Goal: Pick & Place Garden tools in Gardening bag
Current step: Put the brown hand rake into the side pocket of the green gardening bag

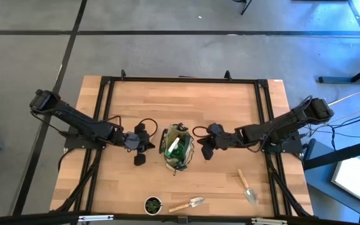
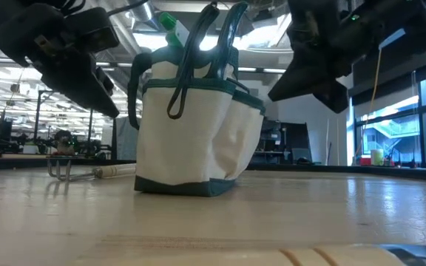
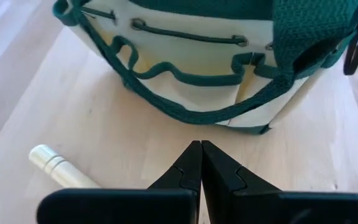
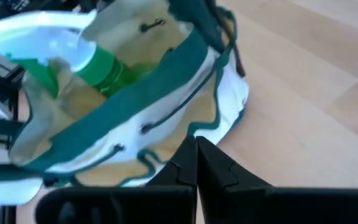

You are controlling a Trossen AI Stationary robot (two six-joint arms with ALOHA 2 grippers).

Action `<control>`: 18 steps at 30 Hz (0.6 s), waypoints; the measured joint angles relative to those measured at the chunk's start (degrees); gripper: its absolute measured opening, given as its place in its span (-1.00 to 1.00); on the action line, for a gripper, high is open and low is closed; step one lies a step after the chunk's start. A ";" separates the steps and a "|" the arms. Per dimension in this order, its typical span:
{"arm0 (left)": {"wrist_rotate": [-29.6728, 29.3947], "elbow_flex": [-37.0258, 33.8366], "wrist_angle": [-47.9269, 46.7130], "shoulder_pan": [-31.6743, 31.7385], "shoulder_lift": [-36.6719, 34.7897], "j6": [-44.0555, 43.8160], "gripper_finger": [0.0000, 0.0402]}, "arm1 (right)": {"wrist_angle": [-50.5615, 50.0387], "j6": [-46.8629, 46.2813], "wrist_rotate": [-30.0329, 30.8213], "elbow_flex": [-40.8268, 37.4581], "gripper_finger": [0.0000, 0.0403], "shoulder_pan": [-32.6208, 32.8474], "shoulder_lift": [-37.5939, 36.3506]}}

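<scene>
From above, the gardening bag (image 1: pixel 177 150) stands upright at the middle of the table (image 1: pixel 230 106), with the green spray bottle (image 1: pixel 173 147) already inside it, white top showing at the mouth. The left gripper (image 1: pixel 144 150) hangs just beside the bag on one side and the right gripper (image 1: pixel 203 147) just beside it on the other; both have their fingers pressed together and carry nothing. Two wooden-handled trowels are not yet packed: one trowel (image 1: pixel 188 204) lies near the front edge beside the small potted plant (image 1: pixel 153 204), and a second trowel (image 1: pixel 247 185) lies on the right arm's side, well apart from the bag. From table height, the bag (image 2: pixel 198 129) fills the centre with its green straps hanging over the front and the spray bottle's top (image 2: pixel 170 24) poking out; a fork-like tool (image 2: pixel 87 172) lies flat on the wood beside it, and both grippers hover above table level, off the surface. In the left wrist view, the left gripper's fingers (image 3: pixel 188 171) meet tip to tip, empty, facing the bag's side pockets (image 3: pixel 191 81), with a pale wooden handle (image 3: pixel 58 165) lying near. In the right wrist view, the right gripper's fingers (image 4: pixel 188 163) are likewise closed and empty beside the bag, with the bottle (image 4: pixel 92 65) leaning inside. By my judgement the task is partly done: at least the bottle is in, while the trowels and fork remain out.
</scene>
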State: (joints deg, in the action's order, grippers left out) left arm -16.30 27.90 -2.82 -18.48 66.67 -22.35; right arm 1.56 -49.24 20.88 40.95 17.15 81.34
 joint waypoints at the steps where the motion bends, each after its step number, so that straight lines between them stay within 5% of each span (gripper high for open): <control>1: -0.48 0.00 -0.42 0.00 -0.08 0.00 -0.99 | -0.16 0.02 -0.12 0.00 -1.00 0.40 0.00; 18: -2.18 0.00 -0.87 4.36 -0.49 6.17 -0.98 | -0.11 -5.63 -3.56 0.00 -1.00 8.90 0.00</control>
State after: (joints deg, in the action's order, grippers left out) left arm -18.48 27.90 -3.69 -14.12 66.18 -16.17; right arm 1.45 -54.87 17.32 40.95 26.05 81.34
